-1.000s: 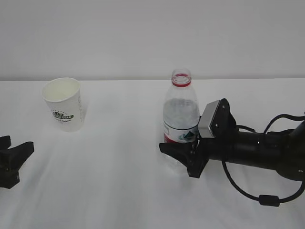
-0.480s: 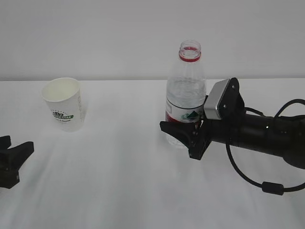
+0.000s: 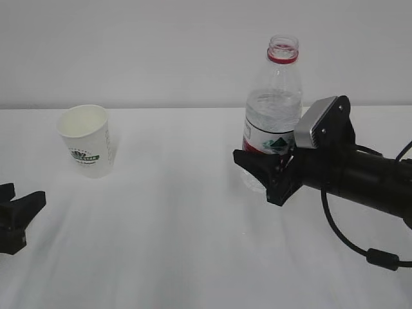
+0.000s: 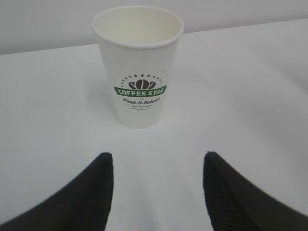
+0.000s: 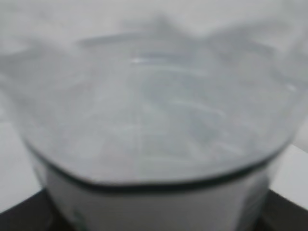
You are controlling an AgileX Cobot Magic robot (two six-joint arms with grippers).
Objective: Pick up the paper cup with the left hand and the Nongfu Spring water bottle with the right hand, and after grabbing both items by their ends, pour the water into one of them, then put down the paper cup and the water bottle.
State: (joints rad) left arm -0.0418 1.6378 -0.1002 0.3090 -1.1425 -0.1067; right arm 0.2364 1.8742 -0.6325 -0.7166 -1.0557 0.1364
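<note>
The Nongfu Spring water bottle (image 3: 273,109) is uncapped, upright and lifted off the table, with my right gripper (image 3: 259,172) shut on its lower body across the lower part of the red-and-white label. The right wrist view is filled by the blurred bottle (image 5: 154,110), with dark fingers (image 5: 19,219) at the bottom corners. The paper cup (image 3: 87,141) stands upright at the far left of the table. My left gripper (image 3: 23,196) rests low at the left edge, open and empty. The left wrist view has the cup (image 4: 138,72) standing ahead of the open left gripper (image 4: 156,161), apart from it.
The white table (image 3: 161,257) runs back to a plain pale wall. A black cable (image 3: 360,248) loops down from the right arm near the table's right side.
My right gripper has carried the bottle up and to the right, off the table. The cup and the left gripper have not moved.
</note>
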